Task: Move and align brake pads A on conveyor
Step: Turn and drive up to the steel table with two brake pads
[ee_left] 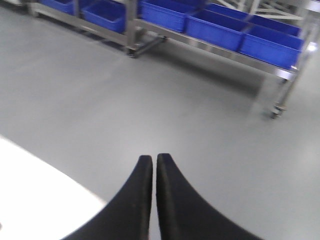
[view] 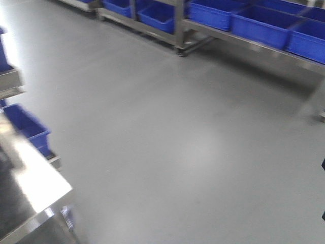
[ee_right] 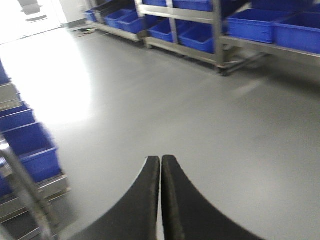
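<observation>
Found left gripper [ee_left: 154,159] clenched on nothing, aimed across grey floor [view: 177,142] toward racks of blue bins [ee_left: 215,30]. Found right gripper [ee_right: 160,159] likewise. Noted steel table corner [view: 43,190] at left, open floor beyond. Could not locate brake pads or conveyor.

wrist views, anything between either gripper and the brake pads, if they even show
No brake pads show in any view, so that can't be judged. Ahead of the shut left gripper and right gripper lies only bare floor.
</observation>
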Controlling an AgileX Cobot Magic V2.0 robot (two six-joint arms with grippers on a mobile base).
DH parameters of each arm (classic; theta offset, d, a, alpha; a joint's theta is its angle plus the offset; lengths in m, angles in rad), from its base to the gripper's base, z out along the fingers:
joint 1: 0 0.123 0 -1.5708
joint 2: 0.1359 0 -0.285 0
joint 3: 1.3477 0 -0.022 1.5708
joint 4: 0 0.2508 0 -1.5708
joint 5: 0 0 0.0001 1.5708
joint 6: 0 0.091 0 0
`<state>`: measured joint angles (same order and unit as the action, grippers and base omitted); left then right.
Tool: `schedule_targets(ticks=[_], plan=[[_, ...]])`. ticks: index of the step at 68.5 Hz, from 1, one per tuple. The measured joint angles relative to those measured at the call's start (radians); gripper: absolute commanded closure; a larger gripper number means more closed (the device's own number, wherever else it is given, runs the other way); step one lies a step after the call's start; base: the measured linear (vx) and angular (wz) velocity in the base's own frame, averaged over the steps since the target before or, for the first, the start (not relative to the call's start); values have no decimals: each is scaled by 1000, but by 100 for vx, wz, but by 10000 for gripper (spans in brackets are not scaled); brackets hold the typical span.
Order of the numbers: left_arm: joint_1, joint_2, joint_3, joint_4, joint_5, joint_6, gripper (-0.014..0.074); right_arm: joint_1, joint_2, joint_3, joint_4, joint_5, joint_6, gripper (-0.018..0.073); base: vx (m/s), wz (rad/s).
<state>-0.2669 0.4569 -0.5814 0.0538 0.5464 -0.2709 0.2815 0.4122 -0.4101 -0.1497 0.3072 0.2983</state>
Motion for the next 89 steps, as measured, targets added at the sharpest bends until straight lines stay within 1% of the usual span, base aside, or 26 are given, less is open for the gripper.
schedule_targets(ticks=[53, 67, 89], plan=[[0, 0, 0, 0, 0, 0, 603, 0, 0, 0, 0, 0, 0, 568, -3, 76], [0, 0, 0, 0, 0, 0, 603, 0, 0, 0, 0, 0, 0, 568, 1, 47], [0, 0, 0, 0, 0, 0, 603, 0, 0, 0, 0, 0, 0, 568, 8, 22]])
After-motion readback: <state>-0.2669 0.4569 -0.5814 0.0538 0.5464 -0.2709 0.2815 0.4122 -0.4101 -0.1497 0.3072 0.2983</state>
